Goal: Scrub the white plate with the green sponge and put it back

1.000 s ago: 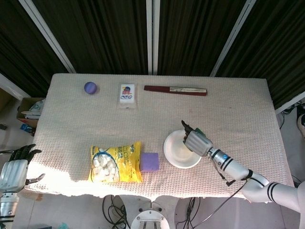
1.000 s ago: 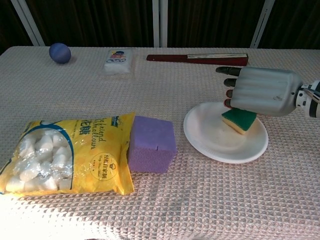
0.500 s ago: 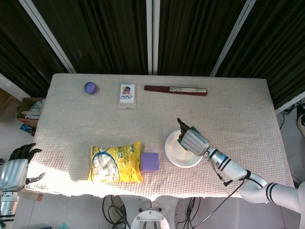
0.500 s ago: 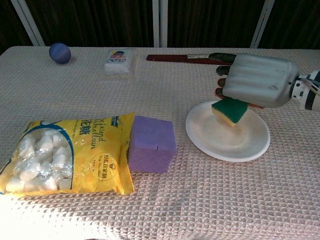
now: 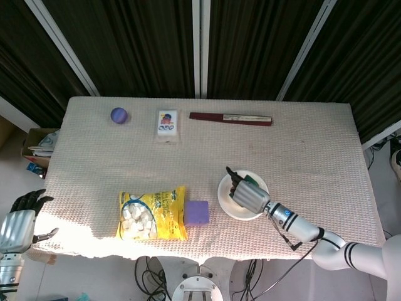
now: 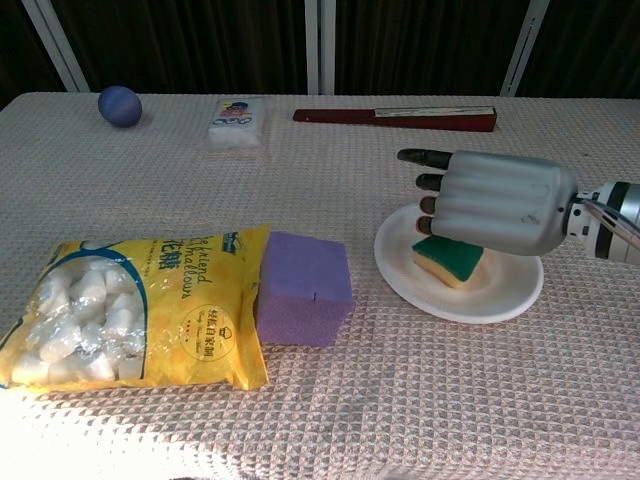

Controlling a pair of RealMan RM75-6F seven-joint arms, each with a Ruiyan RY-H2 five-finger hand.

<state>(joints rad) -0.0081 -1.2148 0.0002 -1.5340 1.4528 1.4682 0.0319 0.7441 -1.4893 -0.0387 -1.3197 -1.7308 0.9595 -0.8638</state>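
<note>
The green sponge with a yellow underside (image 6: 449,259) is seen lying on the round white plate (image 6: 505,296), yellow face down, and is judged to be set flat so that it can be dragged across the plate's surface. The right hand (image 6: 490,200) is held above it, palm down, its back turned to the chest camera; the fingers (image 6: 428,182) point towards the plate's far left rim. Whether the sponge is pinched from beneath or merely covered cannot be told, since the underside of the hand is hidden in both views. The sponge is placed just under the near edge of the palm, at the left-centre of the plate, and its near corner shows below the hand. In the head view the right hand (image 5: 245,194) is laid over the plate (image 5: 226,204), with a sliver of green (image 5: 253,180) at its far side.

The left hand (image 5: 20,221) is kept off the table at its near left corner, fingers spread and holding nothing. A purple foam block (image 6: 302,287) and a yellow bag of marshmallows (image 6: 130,307) are found to the left of the plate, well apart from the hand.
</note>
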